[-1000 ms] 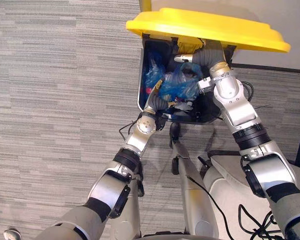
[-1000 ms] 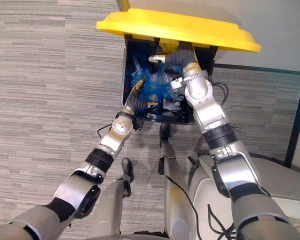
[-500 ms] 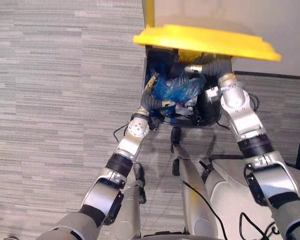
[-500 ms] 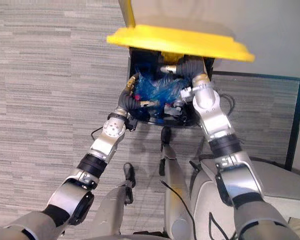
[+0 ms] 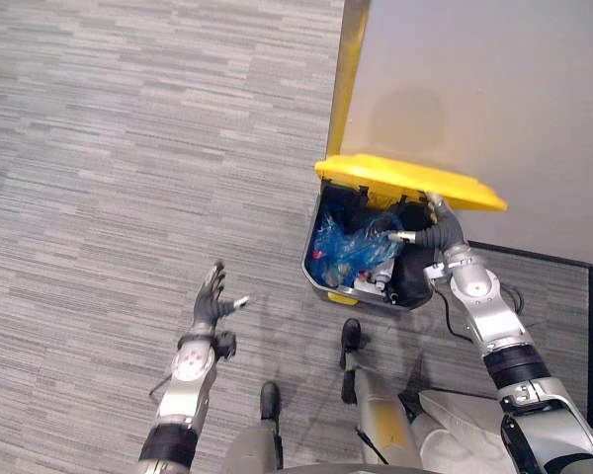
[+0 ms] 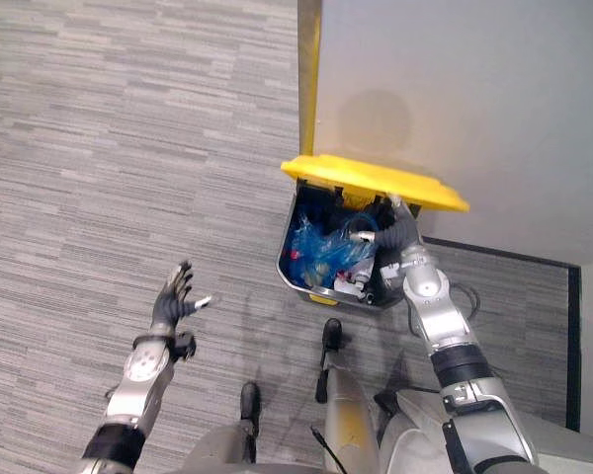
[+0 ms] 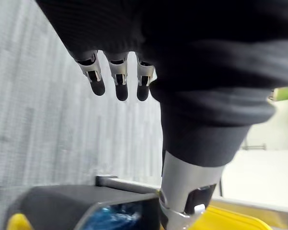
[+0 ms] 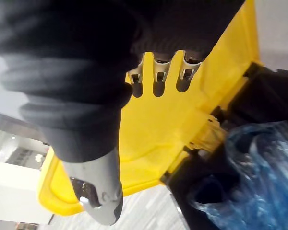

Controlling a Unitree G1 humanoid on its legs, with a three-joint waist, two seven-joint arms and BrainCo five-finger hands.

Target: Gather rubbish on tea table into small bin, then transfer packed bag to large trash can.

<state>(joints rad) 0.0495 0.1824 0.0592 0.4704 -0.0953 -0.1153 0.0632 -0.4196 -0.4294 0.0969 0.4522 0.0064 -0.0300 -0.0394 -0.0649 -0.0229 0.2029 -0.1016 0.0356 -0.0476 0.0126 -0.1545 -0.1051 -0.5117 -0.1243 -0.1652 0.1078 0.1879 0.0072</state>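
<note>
The large trash can (image 5: 321,275) has a dark body and a yellow lid (image 5: 410,181) tilted up. Inside it lies a packed blue bag (image 5: 344,243) among other rubbish, with neither hand on it. My right hand (image 5: 441,230) reaches in under the lid, and its straight fingers (image 8: 156,79) rest against the lid's yellow underside (image 8: 182,124), close above the blue bag (image 8: 252,167). My left hand (image 5: 213,296) hovers open over the carpet well to the can's left, fingers (image 7: 117,84) spread and holding nothing. Past that hand's thumb the can's rim (image 7: 77,201) shows.
A grey wall with a yellow corner strip (image 5: 347,79) stands right behind the can. A dark-edged floor panel (image 5: 563,265) lies to the right. Grey striped carpet (image 5: 128,148) stretches to the left and front.
My left hand has come out of the can and drawn back left over the carpet, open. The blue bag stays inside. The camera has pulled back, and the right hand stays under the lid.
</note>
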